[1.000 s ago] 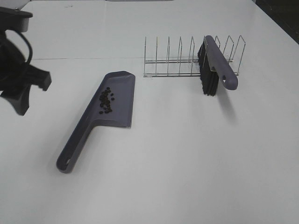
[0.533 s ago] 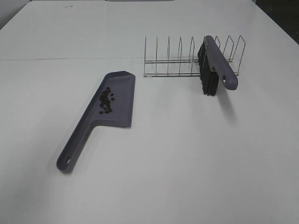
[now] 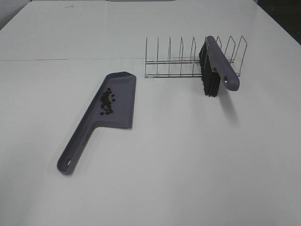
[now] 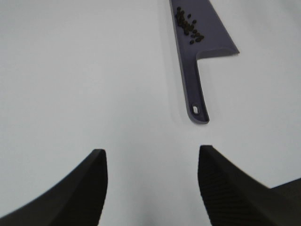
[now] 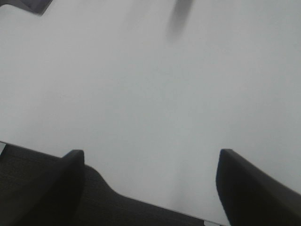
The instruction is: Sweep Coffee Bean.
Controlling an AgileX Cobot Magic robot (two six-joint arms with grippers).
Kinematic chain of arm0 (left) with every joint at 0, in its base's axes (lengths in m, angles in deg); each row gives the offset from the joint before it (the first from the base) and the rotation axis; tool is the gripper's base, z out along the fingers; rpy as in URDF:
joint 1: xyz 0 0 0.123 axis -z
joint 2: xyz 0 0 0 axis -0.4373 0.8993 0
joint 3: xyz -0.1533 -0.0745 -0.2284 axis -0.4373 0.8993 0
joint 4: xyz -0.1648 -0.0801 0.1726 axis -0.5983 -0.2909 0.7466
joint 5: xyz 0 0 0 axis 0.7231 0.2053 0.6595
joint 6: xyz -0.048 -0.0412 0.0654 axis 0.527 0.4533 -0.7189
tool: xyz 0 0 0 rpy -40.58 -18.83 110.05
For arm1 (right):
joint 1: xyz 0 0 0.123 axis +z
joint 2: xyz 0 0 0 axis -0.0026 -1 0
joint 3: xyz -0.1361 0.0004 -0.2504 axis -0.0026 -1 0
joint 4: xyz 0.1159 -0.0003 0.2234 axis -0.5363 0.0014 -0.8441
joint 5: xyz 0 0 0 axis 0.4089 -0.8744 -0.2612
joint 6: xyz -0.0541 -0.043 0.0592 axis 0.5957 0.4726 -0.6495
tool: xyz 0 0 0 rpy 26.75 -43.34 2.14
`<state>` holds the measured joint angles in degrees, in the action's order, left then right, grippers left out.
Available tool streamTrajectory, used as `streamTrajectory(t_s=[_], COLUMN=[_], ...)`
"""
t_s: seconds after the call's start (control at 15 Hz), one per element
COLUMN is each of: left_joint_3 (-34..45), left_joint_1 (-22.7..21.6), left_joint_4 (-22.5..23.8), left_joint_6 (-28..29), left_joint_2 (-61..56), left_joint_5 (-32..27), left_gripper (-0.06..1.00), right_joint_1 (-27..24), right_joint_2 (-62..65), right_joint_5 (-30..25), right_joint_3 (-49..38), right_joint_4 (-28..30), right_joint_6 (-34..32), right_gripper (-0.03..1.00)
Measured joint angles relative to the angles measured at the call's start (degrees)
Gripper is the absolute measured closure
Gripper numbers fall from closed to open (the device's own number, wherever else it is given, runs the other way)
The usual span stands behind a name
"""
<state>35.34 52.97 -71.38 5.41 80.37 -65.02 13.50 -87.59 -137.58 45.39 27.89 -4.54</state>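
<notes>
A cluster of small dark coffee beans (image 3: 107, 100) lies in the pan of a grey-purple dustpan (image 3: 120, 108) left of centre on the white table, its handle toward the near left. The beans (image 4: 189, 28) and dustpan (image 4: 196, 80) also show in the left wrist view. My left gripper (image 4: 151, 186) is open and empty, well back from the dustpan handle. My right gripper (image 5: 150, 181) is open and empty over bare table near its edge. Neither gripper shows in the exterior high view. A grey-purple brush (image 3: 217, 65) with black bristles leans in the wire rack.
A wire rack (image 3: 188, 59) with several upright dividers stands at the back right and holds the brush. The white table (image 3: 188, 155) spreads around both. The table's dark near edge (image 5: 42, 188) shows in the right wrist view.
The left arm, seen at the far left edge one second ago, has withdrawn out of the exterior high view. Dustpan, beans and brush have not moved.
</notes>
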Motion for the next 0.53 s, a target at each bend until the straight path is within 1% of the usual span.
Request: streamTrajectory(t_s=[0.07, 0.27, 0.53], left_joint_3=[0.0, 1.1, 1.3], left_joint_1=[0.0, 0.0, 0.0], left_joint_4=[0.0, 0.0, 0.0], left_joint_6=[-1.7, -1.9, -2.3], left_joint_2=[-2.8, -3.8, -3.9], left_joint_5=[-1.4, -5.4, -5.4], left_gripper=[0.4, 0.4, 0.4], right_joint_1=[0.0, 0.0, 0.0], right_joint_2=[0.0, 0.0, 0.0], right_joint_5=[0.0, 0.0, 0.0], right_joint_3=[0.0, 0.0, 0.0], right_joint_4=[0.0, 0.0, 0.0], right_joint_6=[0.0, 0.0, 0.0], right_gripper=[0.29, 0.29, 0.29])
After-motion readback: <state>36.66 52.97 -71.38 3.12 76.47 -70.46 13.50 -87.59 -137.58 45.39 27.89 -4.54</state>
